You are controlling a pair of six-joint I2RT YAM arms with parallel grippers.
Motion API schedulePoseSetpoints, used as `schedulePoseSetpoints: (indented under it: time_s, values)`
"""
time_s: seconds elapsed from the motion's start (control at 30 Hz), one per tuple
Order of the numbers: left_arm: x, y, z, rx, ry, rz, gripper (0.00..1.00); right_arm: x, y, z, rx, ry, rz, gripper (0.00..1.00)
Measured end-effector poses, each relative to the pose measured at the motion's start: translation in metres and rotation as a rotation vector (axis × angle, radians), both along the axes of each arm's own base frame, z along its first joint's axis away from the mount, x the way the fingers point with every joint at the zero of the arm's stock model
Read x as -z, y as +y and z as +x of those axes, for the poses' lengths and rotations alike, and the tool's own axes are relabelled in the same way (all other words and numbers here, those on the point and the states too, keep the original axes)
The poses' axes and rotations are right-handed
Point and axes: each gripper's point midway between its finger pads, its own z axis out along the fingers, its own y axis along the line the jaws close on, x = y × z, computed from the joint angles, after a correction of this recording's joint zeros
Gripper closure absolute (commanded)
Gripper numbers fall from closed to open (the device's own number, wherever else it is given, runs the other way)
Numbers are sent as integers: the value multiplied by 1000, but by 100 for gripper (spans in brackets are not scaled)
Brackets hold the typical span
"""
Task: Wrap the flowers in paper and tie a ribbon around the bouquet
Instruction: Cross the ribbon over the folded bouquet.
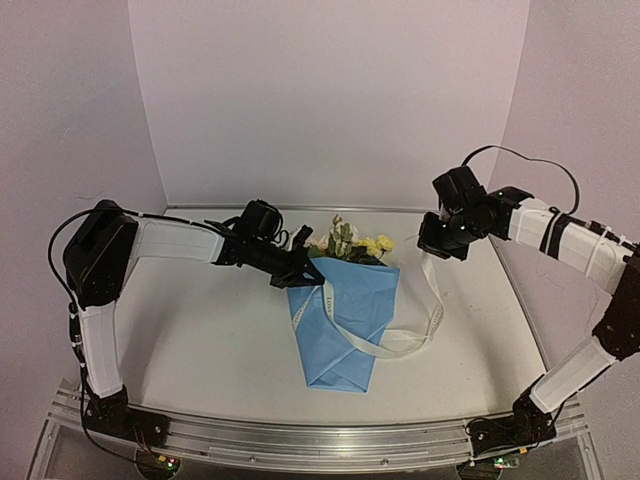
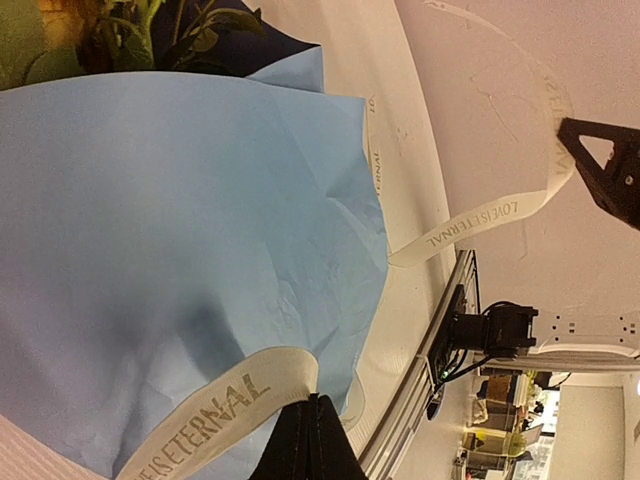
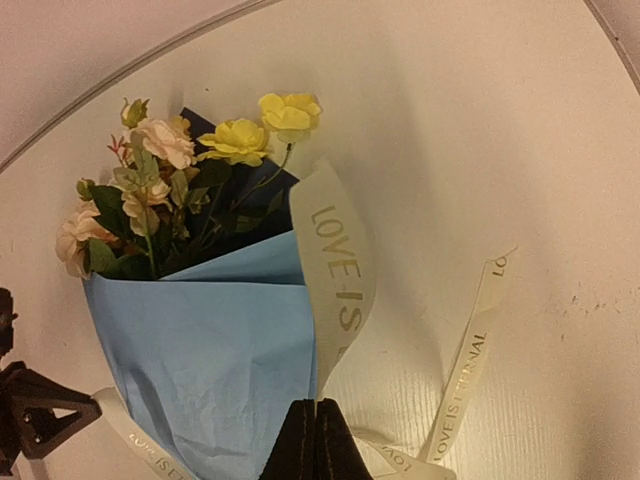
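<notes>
Ribbon [image 1: 400, 345] tying: left fingers [image 1: 305, 272] & right fingers [image 1: 428, 250] each pinch an end; next, prob. cross ends round paper [image 1: 362, 290].

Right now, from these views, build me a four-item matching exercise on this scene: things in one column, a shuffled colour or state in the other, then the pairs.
Things
1. flowers
2. paper
3. ribbon
4. right end effector

Colour or state
A. light blue, wrapped as a cone
B. shut on a ribbon end
C. off-white, printed lettering
D. pink, cream and yellow

Pairs: 1-D, 2-A, 3-C, 4-B
</notes>
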Motion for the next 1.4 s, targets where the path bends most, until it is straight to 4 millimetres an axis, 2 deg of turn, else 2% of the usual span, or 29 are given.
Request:
schedulePoseSetpoints:
  time_s: [0.17,0.4,0.5,0.57,0.7,0.9,1.23,1.4]
  values:
    - [8,-2,11,-5,18,-7,100,-3,38,-15,-167,15,66,100]
    - [13,-8,9,29,45,-21,100,-22,140,-65,-565,20,279,100]
    - [11,-9,8,38,43,-27,100,-15,175,-84,-699,67,342,100]
    - [9,-9,8,43,41,-29,100,-3,188,-92,-745,109,360,100]
    - [11,-8,5,51,54,-24,100,26,199,-97,-766,195,361,100]
    - [14,-4,2,58,68,-4,100,66,196,-93,-702,282,294,100]
    - [1,1,-4,83,44,3,100,104,199,-99,-632,384,258,100]
    - [-13,2,-7,101,14,-15,100,108,205,-104,-612,405,270,100]
